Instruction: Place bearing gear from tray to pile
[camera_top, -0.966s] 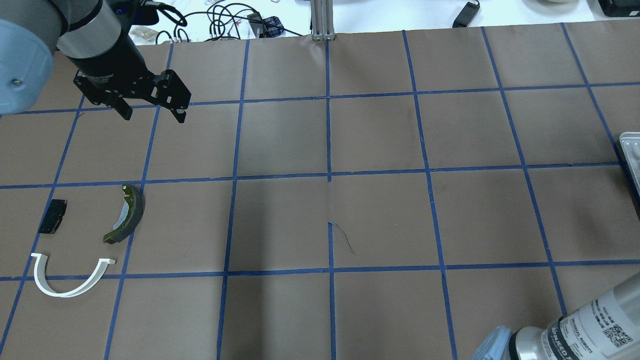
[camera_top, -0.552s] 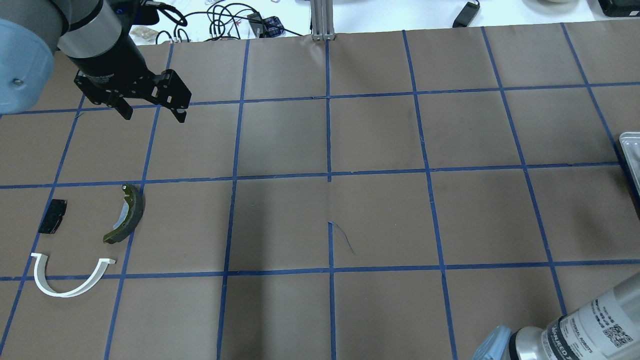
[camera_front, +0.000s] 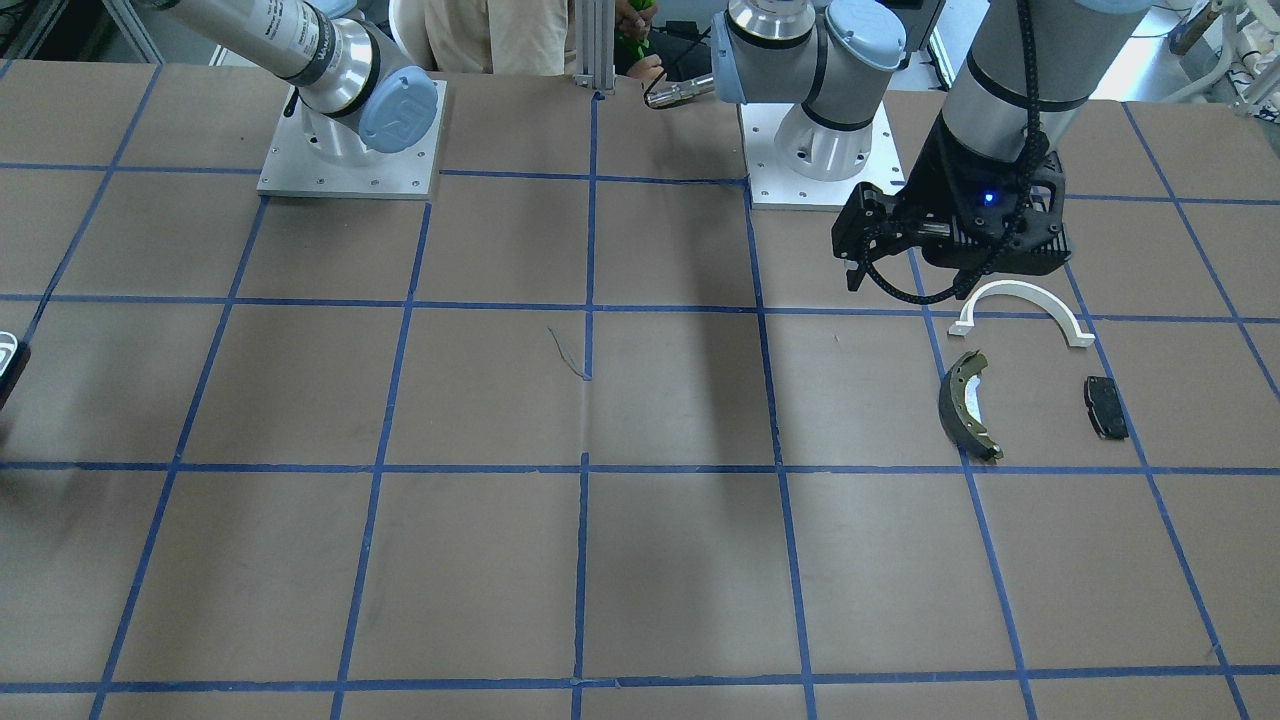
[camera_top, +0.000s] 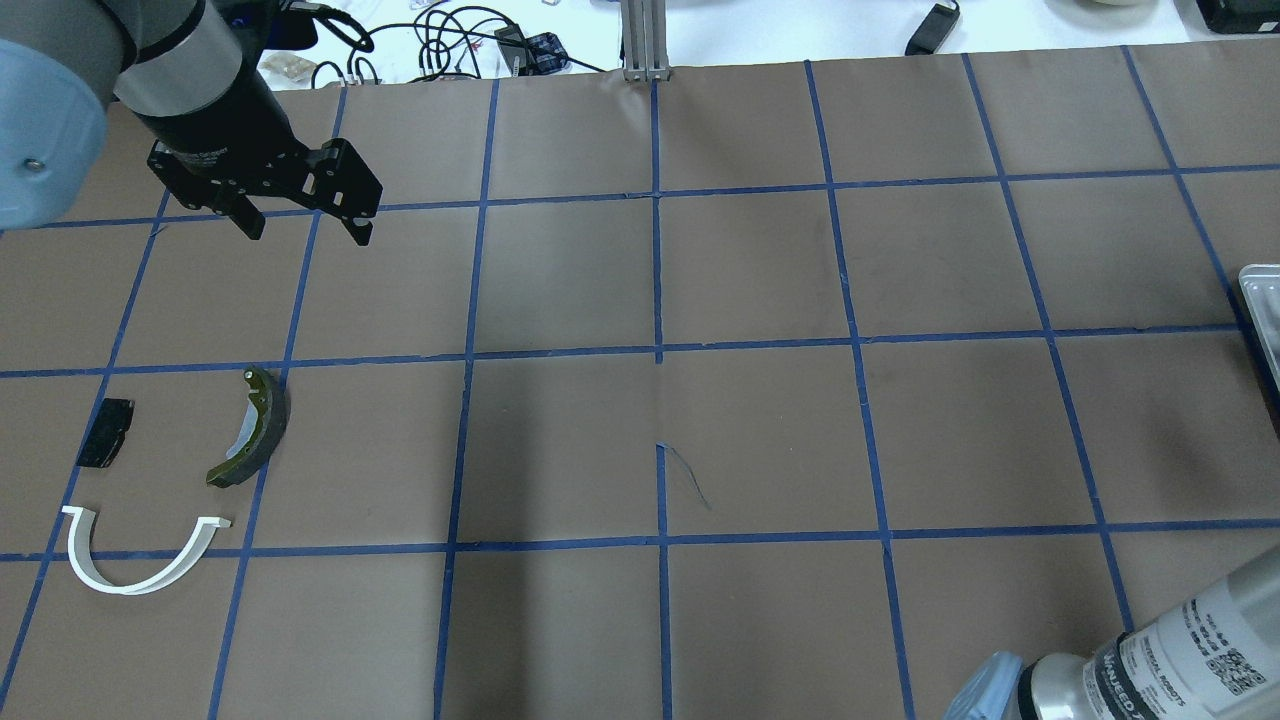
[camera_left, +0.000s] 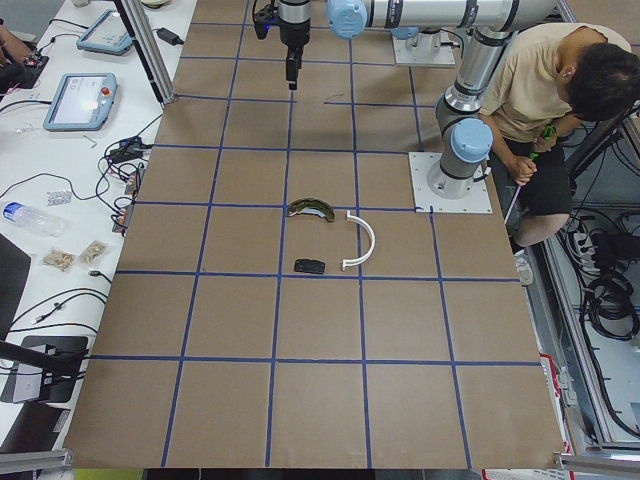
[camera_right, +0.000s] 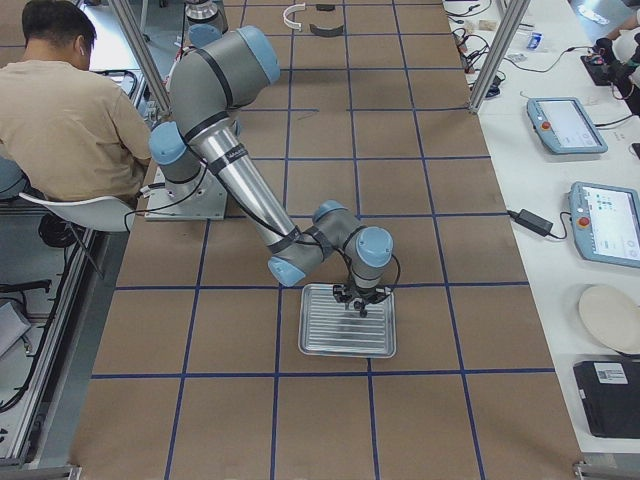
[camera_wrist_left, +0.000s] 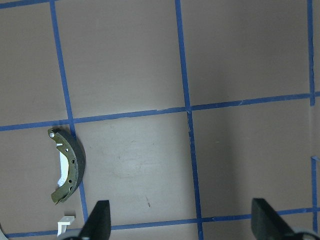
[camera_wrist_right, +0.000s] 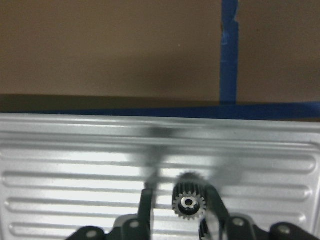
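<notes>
The bearing gear (camera_wrist_right: 189, 202), small, metal and toothed, stands on the ribbed silver tray (camera_wrist_right: 75, 150). My right gripper (camera_wrist_right: 180, 191) is low over the tray (camera_right: 330, 335), open, with one finger on each side of the gear. The right finger is close against it and a gap shows on the left. The pile lies far off: a white arc bracket (camera_top: 125, 590), a dark brake shoe (camera_top: 258, 430) and a black pad (camera_top: 105, 432). My left gripper (camera_top: 306, 230) hangs open and empty above the table beyond the pile.
Only the tray's edge (camera_top: 1262, 310) shows at the overhead view's right border. Blue tape squares cover the brown table. Cables (camera_top: 450, 40) lie past the far edge. A seated person (camera_right: 70, 110) is behind the robot bases (camera_front: 345, 150).
The right arm's forearm at the overhead view's bottom right has shifted very slightly. The left arm and the pile have not moved.
</notes>
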